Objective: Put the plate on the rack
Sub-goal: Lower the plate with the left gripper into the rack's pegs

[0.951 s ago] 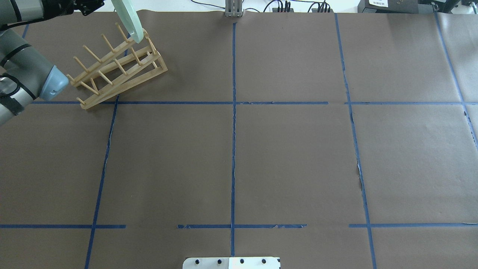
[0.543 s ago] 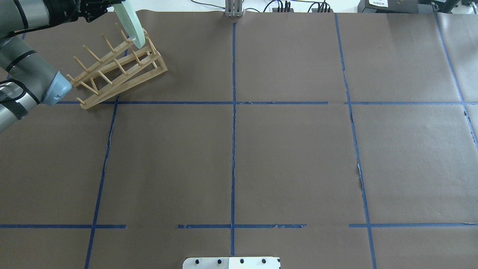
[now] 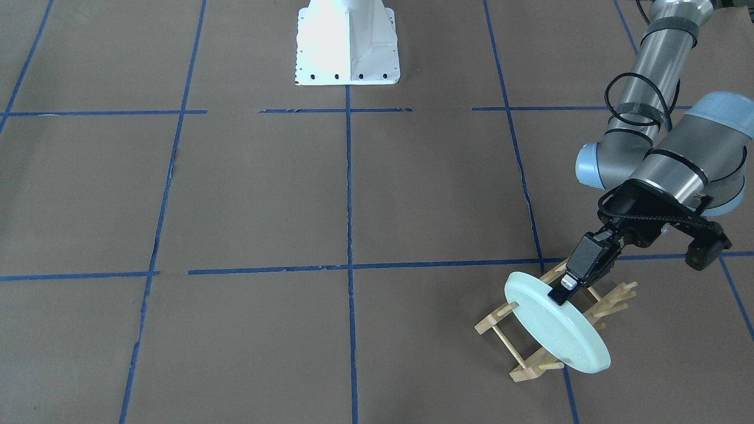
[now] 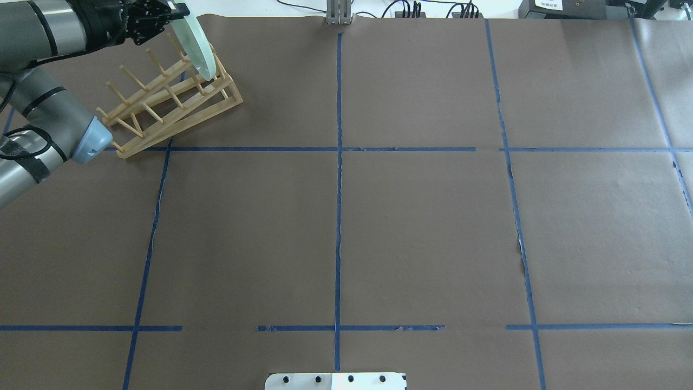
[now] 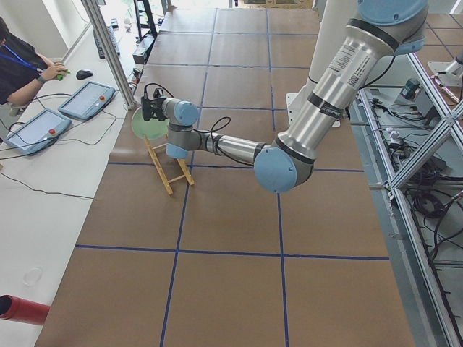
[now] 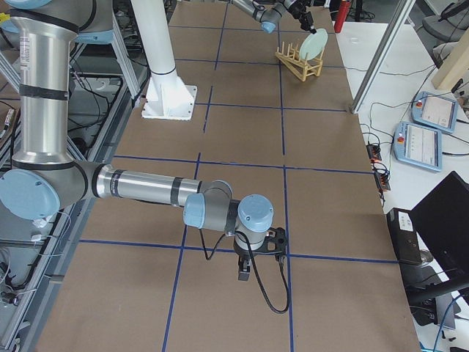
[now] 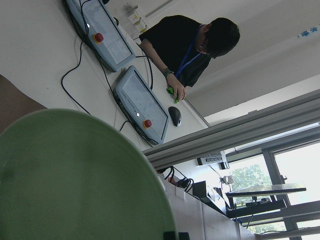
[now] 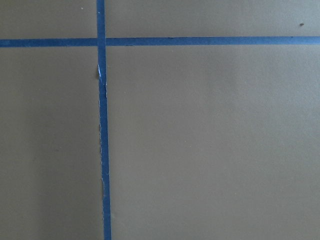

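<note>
The pale mint-green plate (image 3: pixel 556 330) stands on edge, tilted, its lower edge down among the pegs at the end of the light-wood rack (image 3: pixel 526 371) farthest from the robot. My left gripper (image 3: pixel 559 292) is shut on the plate's upper rim. In the overhead view the plate (image 4: pixel 199 49) is over the far end of the rack (image 4: pixel 184 116), with the left gripper (image 4: pixel 178 10) just behind it. The plate's underside (image 7: pixel 75 180) fills the lower left wrist view. My right gripper (image 6: pixel 244 271) hangs low over the paper far from the rack. I cannot tell whether it is open.
Brown paper with blue tape lines (image 4: pixel 338 216) covers the table. The robot base (image 3: pixel 346 44) stands at the near side. Beyond the far edge, an operator (image 5: pixel 22 61) sits at control tablets (image 5: pixel 87 100). A red cylinder (image 5: pixel 22 309) lies on the white side table.
My left gripper has come down with the plate. The plate's lower edge has sunk further in among the pegs at the rack's far end.
</note>
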### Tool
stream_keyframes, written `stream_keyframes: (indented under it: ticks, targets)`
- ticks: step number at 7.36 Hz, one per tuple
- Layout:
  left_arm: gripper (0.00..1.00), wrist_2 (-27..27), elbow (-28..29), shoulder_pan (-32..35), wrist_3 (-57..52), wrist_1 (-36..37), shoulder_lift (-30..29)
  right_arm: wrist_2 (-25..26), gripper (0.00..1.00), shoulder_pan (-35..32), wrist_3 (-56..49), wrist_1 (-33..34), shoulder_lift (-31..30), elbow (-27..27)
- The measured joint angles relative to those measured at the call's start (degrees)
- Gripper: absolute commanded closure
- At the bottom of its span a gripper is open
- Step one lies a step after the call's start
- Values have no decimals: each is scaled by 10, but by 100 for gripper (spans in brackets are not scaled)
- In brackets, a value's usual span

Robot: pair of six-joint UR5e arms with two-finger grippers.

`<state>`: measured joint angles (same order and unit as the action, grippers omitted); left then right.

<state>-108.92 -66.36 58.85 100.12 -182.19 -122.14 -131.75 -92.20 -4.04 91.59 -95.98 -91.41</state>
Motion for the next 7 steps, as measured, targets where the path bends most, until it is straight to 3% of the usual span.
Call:
stream_keyframes:
  ticks: [4,5,6,7]
  targets:
    - [100,2,6,-1,1,0,0,0,0,0,0,0,0,0]
    - [43,2,7,-1,1,0,0,0,0,0,0,0,0,0]
    - [0,2,9,-1,1,0,0,0,0,0,0,0,0,0]
    - [0,2,9,-1,1,0,0,0,0,0,0,0,0,0]
